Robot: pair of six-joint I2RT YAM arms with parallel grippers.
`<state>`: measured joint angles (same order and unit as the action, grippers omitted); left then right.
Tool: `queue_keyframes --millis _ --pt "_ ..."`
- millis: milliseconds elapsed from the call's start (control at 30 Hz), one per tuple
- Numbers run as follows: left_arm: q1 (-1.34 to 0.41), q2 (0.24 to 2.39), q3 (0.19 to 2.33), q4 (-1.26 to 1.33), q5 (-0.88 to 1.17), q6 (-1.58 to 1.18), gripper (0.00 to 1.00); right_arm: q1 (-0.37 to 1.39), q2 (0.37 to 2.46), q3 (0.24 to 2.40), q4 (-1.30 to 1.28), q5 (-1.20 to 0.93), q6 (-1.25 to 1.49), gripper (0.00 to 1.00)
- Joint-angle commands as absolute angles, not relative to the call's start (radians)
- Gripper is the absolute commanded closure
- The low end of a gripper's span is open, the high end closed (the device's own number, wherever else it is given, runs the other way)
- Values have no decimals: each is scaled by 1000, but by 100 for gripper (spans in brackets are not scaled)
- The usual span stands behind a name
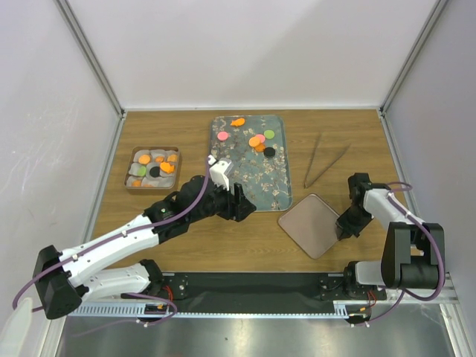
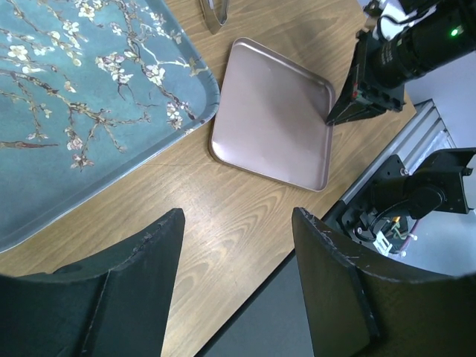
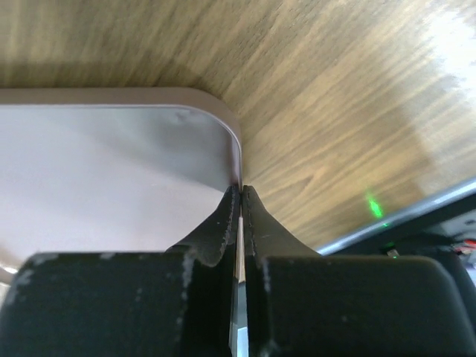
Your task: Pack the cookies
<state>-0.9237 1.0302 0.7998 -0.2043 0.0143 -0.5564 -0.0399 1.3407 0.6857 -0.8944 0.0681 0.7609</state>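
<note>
Black fingers point(image 2: 141, 297) of the left claw point(image 2: 238, 223) fill the bottom of its wrist view, spread wide apart with nothing between them, hanging over bare wood of the bench point(image 1: 245, 245). From overhead, the left claw point(image 1: 238, 201) sits at the 6 o'clock edge of the floral tray point(image 1: 253, 182), a teal tray with white blossom branches. The cookies point(image 1: 256, 140) lie loose at the tray's 12 o'clock end: orange, pink, green and black discs. More of them sit in a small box point(image 1: 128, 178) at the tray's 9 o'clock, where orange, green and black pieces show. A pair of tongs point(image 1: 323, 160) lies on the bench at the tray's 3 o'clock, well apart from it. At the tray's 4 o'clock lies a pink square plate point(image 1: 311, 224), turned corner-on, bare. The right claw point(image 1: 343, 227) is at that plate's 3 o'clock edge; in its own wrist view the right claw point(image 3: 240, 192) is pinched closed, with the thin rim of the pink square plate point(image 3: 111, 171) running in between the fingers just below a rounded corner. A green light point(image 2: 454, 32) glows on the right arm.
</note>
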Motion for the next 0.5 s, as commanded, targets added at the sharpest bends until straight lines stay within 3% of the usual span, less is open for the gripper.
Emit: queue_keyframes --millis 0,467 --pt "-930 1038 793 -166 40 -537 34 -34 1339 756 -969 138 742 100" --pt "-927 1063 781 -141 80 -538 27 -37 1234 879 -1121 107 710 100"
